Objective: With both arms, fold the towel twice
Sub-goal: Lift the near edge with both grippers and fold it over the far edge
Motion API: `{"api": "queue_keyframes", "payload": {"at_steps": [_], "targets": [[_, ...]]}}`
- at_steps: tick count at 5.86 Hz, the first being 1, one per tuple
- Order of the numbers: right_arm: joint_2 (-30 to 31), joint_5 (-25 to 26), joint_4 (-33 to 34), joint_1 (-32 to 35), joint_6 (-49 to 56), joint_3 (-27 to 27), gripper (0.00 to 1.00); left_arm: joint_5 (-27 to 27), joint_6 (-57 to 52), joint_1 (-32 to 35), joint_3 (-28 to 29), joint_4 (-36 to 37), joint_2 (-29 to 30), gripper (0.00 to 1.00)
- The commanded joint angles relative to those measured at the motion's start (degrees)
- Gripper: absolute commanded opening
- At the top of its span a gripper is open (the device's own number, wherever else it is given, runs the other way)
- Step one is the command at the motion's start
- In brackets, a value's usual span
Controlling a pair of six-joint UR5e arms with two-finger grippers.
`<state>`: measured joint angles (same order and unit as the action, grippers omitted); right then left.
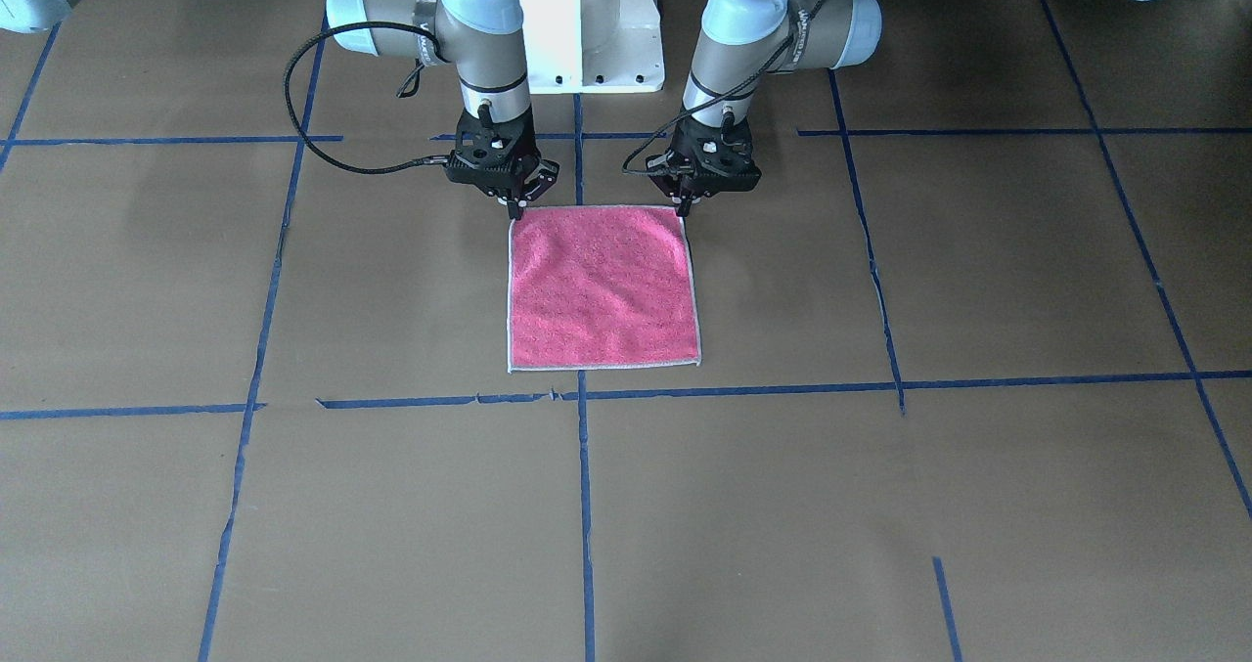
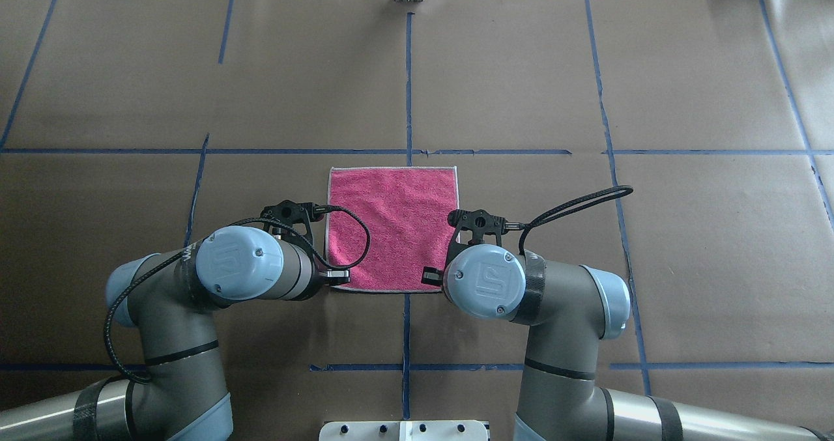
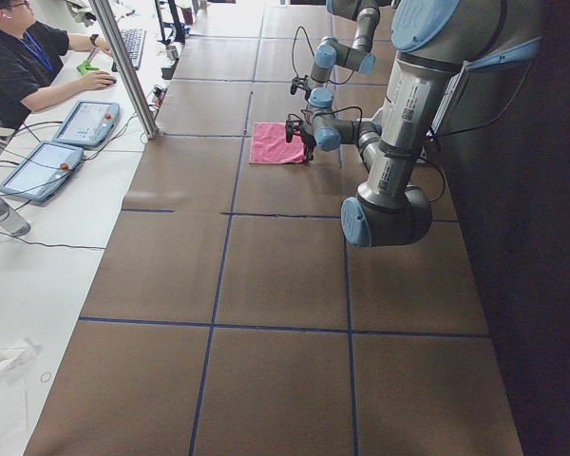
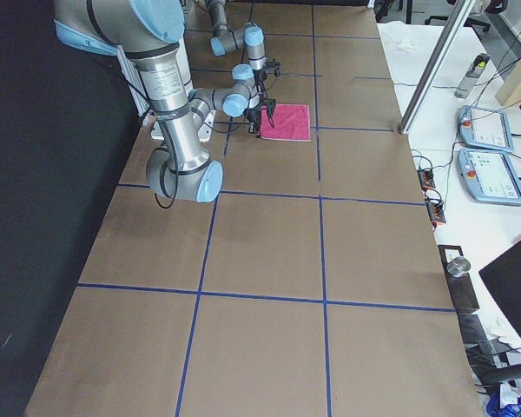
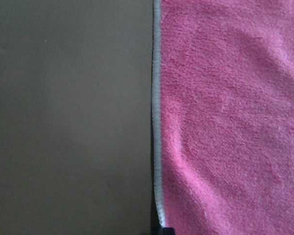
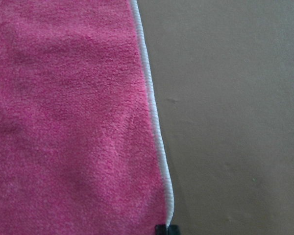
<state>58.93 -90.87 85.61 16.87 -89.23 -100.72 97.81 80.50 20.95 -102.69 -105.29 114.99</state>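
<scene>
The left end effector (image 1: 685,204) and right end effector (image 1: 515,208) pinched adjacent corners of the towel (image 1: 603,286), likely to lift that edge for folding.

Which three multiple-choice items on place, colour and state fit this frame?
1. Where do the black left gripper and black right gripper stand on the square microfibre towel with pale stitched edging? A its corners nearest the white robot base; B its far corners; C its middle.
2. Which colour faces up? A grey; B pink; C blue.
3. The towel lies: A folded once; B bunched; C flat, unfolded.
Answers: A, both sit at the base-side corners; B, pink shows in every view; C, one full square lies flat.
</scene>
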Motion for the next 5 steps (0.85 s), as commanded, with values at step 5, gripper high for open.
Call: {"api": "queue_keyframes", "payload": {"at_steps": [5], "targets": [[0.30, -0.71, 14.77, 0.10, 0.20, -16.97, 0.00, 6.69, -0.17, 3.75, -17.44, 18.34, 2.69, 0.00]]}}
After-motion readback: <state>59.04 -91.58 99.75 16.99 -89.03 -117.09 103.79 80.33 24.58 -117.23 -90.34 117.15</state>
